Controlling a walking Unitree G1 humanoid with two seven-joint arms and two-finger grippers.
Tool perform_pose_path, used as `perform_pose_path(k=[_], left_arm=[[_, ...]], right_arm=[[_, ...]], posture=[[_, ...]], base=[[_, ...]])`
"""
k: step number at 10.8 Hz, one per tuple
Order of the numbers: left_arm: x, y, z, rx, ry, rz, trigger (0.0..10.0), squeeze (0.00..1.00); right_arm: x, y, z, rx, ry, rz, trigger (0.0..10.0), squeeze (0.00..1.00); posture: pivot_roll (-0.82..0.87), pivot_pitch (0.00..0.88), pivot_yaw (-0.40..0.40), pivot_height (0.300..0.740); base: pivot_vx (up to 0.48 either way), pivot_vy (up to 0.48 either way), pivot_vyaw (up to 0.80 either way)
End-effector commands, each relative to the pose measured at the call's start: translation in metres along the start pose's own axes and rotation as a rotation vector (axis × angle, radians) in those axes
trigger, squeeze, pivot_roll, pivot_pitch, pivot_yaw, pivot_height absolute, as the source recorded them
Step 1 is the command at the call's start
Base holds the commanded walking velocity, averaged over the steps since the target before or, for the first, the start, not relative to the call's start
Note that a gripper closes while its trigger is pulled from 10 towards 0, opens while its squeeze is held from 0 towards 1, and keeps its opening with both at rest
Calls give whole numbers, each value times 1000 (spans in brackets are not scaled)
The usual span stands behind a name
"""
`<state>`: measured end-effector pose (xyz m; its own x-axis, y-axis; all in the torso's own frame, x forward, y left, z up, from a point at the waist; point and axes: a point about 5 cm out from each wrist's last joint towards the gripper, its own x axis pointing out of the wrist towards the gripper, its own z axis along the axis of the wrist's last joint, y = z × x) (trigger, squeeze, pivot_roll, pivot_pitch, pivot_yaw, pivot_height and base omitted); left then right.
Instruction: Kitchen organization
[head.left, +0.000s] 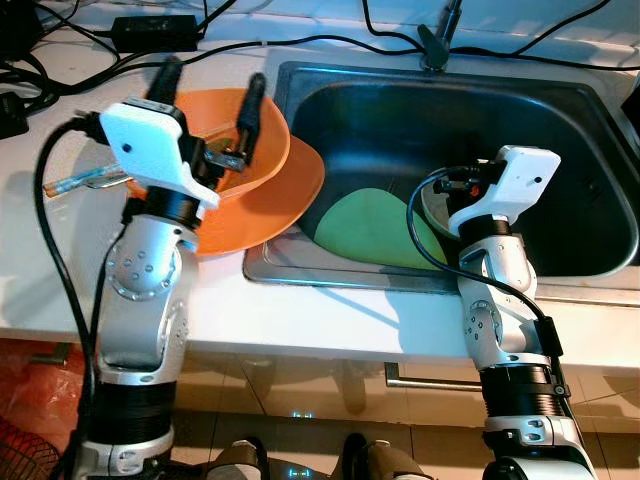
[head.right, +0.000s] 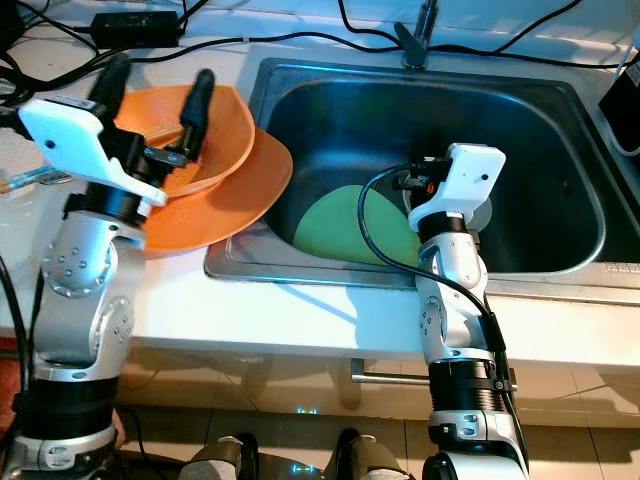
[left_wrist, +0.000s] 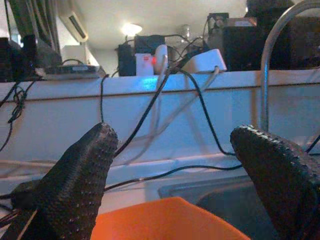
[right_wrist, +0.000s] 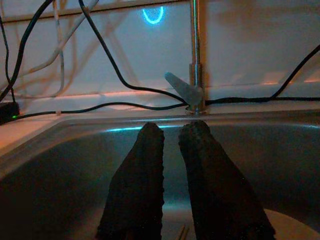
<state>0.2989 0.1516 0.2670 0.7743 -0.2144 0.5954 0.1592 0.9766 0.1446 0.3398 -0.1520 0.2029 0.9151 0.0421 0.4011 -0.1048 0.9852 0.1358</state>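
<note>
An orange bowl (head.left: 222, 125) rests tilted on an orange plate (head.left: 285, 200) on the counter, overlapping the sink's left rim. My left gripper (head.left: 208, 90) is open, one black finger (head.left: 250, 100) above the bowl and the other beyond its far-left rim. The left wrist view shows the bowl's rim (left_wrist: 170, 220) below the spread fingertips. A green plate (head.left: 365, 228) lies in the sink (head.left: 560, 120). My right gripper (right_wrist: 171, 131) is shut on nothing, held over the sink beside the green plate, above a pale dish (right_wrist: 295, 225).
The faucet (head.left: 440, 40) stands at the sink's back edge. Black cables and a power adapter (head.left: 155, 30) lie along the back of the white counter (head.left: 330, 320). A clear utensil (head.left: 85, 180) lies left of the plate.
</note>
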Motion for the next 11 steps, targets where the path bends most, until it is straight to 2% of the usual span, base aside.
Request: perform_pose_path(k=[1, 11], left_arm=[[0, 1, 0, 15, -8, 14, 10000, 0], [1, -1, 0, 27, -19, 15, 10000, 0]], right_arm=[[-3, -5, -1, 11, -5, -27, 10000, 0], [-3, -6, 0, 9, -15, -29, 10000, 0]], posture=[[59, 201, -7, 740], [49, 180, 1, 740]], base=[[0, 0, 0], [0, 0, 0]])
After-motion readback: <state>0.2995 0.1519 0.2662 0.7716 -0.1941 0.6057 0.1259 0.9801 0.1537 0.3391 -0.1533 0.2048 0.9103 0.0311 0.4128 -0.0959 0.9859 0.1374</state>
